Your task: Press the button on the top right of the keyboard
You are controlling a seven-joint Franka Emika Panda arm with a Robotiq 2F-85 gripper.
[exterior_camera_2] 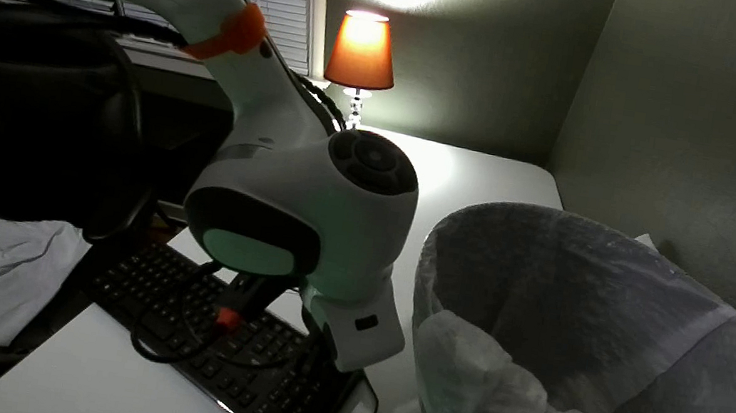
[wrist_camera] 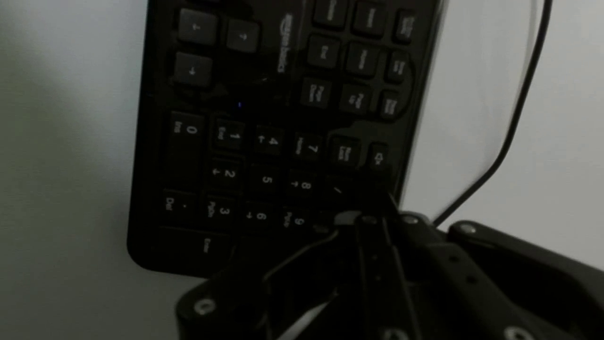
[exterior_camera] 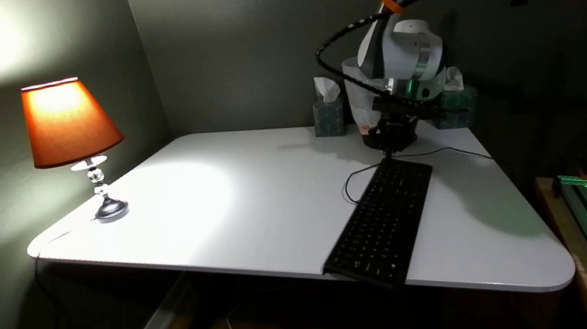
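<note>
The black keyboard [exterior_camera: 387, 214] lies on the white table, its near end sticking out past the table edge. It also shows in an exterior view [exterior_camera_2: 265, 372], partly behind the arm. In the wrist view the number-pad end of the keyboard [wrist_camera: 264, 92] fills the middle, turned sideways. The mute key [wrist_camera: 378, 157] is visible just ahead of my fingertips. My gripper [wrist_camera: 373, 203] looks shut and empty, pointing down over the top edge of the number pad. It hides the keyboard's top right corner. In an exterior view my gripper [exterior_camera: 388, 153] is at the keyboard's far end. I cannot tell if it touches a key.
A lined trash bin [exterior_camera_2: 570, 408] stands close beside the arm. Tissue boxes [exterior_camera: 328, 118] [exterior_camera: 456, 106] stand near it. The keyboard's thin cable [wrist_camera: 514, 118] runs across the table by the gripper. A lit orange lamp [exterior_camera: 69, 123] stands at the table's far side.
</note>
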